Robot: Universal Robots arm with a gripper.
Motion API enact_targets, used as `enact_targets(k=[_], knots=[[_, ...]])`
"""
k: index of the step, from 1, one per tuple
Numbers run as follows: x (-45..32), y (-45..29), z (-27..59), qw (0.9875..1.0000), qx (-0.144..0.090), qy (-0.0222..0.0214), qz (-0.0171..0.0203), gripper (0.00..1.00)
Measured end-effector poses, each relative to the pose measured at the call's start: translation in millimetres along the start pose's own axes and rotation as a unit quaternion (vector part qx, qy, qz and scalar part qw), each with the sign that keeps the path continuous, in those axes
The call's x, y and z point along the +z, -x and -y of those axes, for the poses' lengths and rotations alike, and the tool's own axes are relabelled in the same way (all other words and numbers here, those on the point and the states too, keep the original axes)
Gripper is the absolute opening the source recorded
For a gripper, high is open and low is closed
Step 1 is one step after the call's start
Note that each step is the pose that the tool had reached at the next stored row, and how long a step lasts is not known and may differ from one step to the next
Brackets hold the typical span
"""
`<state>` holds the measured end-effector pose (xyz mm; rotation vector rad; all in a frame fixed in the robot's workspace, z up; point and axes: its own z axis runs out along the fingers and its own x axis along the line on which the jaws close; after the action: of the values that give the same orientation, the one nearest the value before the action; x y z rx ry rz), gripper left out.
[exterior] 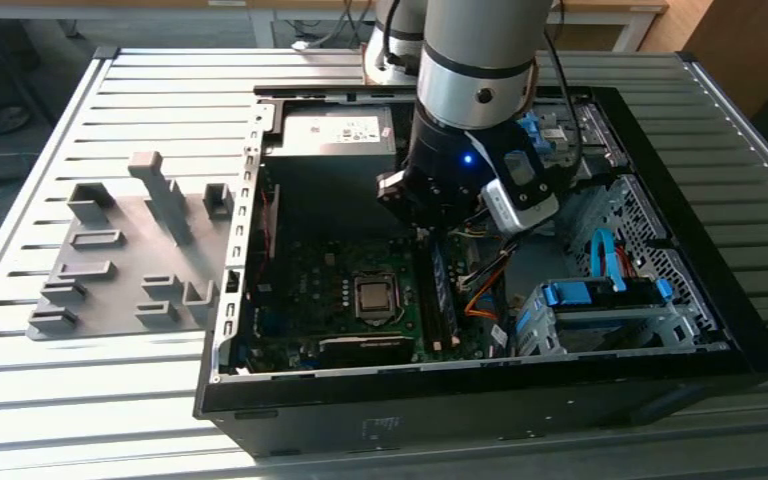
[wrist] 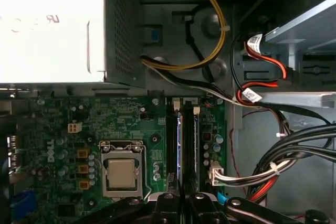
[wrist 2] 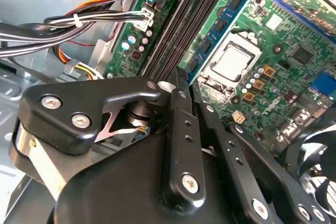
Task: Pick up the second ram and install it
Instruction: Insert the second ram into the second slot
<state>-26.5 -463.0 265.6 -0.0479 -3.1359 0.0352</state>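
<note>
Second ram (wrist: 180, 145) between jaws, not yet slotted.

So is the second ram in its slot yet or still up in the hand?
Still up in the hand: the second ram stands edge-on above the motherboard slots, the hand at its end. Fully seated: not yet.

A thick silver-grey robot arm (exterior: 480, 60) with black joint bands reaches straight down from above. Its black wrist section, lit by a small blue light, carries a white camera module on one side. Below it, the black metal two-finger gripper (wrist 2: 181, 85) points downward, its long, flat, bolted fingers (wrist 2: 184, 145) drawn close together, nearly parallel.
</note>
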Motion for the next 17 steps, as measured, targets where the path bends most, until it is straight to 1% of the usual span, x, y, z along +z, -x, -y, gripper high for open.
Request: enact_targets(k=[4,6,17], knots=[[7.2,0.1,-0.1,1.0000,0.000,0.0000,-0.0007,0.14],[9.5,0.3,0.2,1.0000,0.000,-0.0001,-0.0012,0.14],[15.9,1.9,1.5,1.0000,0.000,-0.0001,-0.0020,0.14]])
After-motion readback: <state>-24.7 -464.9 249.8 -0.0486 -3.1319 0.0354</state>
